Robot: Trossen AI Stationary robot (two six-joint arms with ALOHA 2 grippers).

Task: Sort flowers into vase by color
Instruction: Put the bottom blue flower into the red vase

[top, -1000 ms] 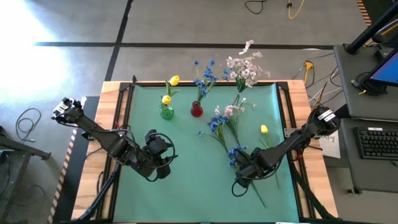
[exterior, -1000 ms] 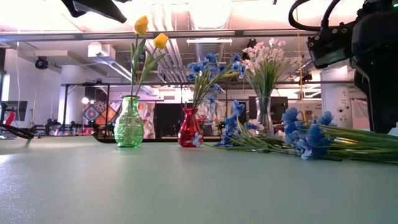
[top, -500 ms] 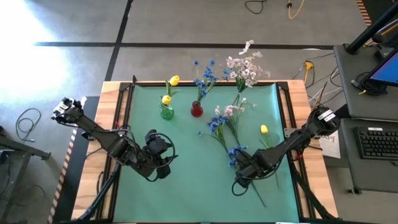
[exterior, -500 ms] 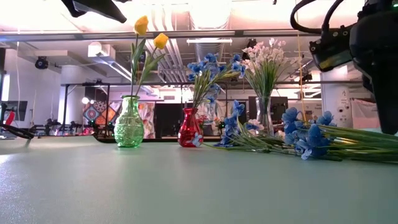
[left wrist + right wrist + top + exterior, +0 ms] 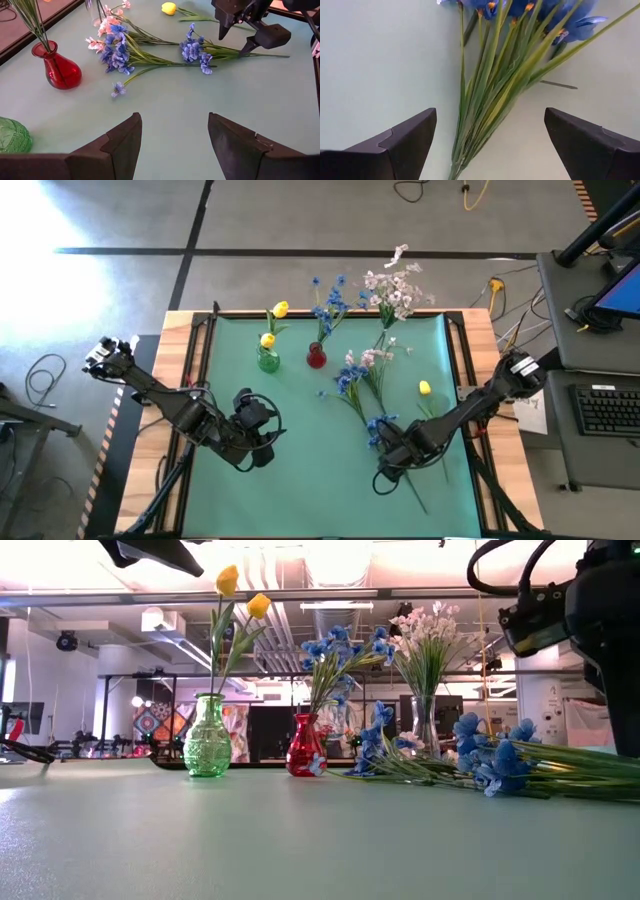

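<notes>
Loose flowers lie flat on the green mat: a blue flower (image 5: 380, 425) with long green stems (image 5: 492, 95), a blue and pink-white bunch (image 5: 357, 372) and a yellow bud (image 5: 424, 388). My right gripper (image 5: 490, 116) hovers open over the blue flower's stems, one finger on either side, touching nothing; the left wrist view shows it (image 5: 235, 37) above those stems. My left gripper (image 5: 262, 452) waits open over bare mat near the left middle. A green vase (image 5: 268, 361) holds yellow flowers, a red vase (image 5: 316, 358) blue ones, and a clear vase (image 5: 425, 726) pink-white ones.
The three vases stand in a row near the table's far edge. Bare mat lies between the two arms and along the near edge (image 5: 250, 840). Wooden table borders (image 5: 182, 330) and black rails frame the mat. A desk with a keyboard (image 5: 605, 405) stands to the right.
My right gripper has shifted slightly toward the table's right above the blue flower's stems, staying open. The flowers and vases lie as before.
</notes>
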